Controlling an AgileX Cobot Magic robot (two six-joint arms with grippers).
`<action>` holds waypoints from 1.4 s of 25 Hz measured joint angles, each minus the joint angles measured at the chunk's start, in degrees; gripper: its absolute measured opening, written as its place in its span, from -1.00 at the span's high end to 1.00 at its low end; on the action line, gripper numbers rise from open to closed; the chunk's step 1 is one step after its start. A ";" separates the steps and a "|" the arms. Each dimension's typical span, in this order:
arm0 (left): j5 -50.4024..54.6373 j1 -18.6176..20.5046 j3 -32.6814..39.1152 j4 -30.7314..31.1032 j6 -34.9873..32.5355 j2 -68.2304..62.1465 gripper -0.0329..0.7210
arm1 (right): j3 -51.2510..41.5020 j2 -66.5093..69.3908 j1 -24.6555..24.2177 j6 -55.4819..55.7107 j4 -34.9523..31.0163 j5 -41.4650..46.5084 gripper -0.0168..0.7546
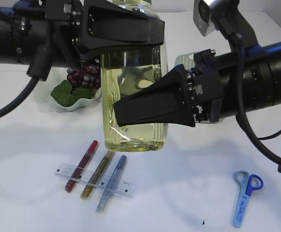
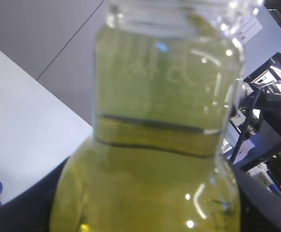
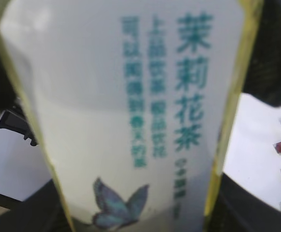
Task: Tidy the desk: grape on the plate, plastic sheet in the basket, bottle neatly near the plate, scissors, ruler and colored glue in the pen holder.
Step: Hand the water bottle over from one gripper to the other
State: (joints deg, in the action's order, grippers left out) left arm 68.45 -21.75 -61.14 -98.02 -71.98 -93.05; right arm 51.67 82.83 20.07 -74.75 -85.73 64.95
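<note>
The tea bottle (image 1: pixel 134 96) hangs upright above the bench (image 1: pixel 188 193), gripped at mid-body by the right pincer (image 1: pixel 152 108); the left pincer (image 1: pixel 125 26) straddles its upper body, whether clamped I cannot tell. Grapes (image 1: pixel 83 76) sit on the plate (image 1: pixel 65 105).

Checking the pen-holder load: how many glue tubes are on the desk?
3. Red glue tube on the left, gold glue tube in the middle, blue glue tube on the right, side by side, crossing the ruler. The bottle may hide more behind it.
</note>
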 joint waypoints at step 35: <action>0.37 0.00 -0.26 0.67 -0.20 -0.10 -0.40 | -0.12 0.00 0.00 0.00 0.01 0.18 -0.19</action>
State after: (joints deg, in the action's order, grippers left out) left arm 68.82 -21.75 -61.39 -97.35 -72.19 -93.15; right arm 51.54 82.83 20.07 -74.75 -85.72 65.13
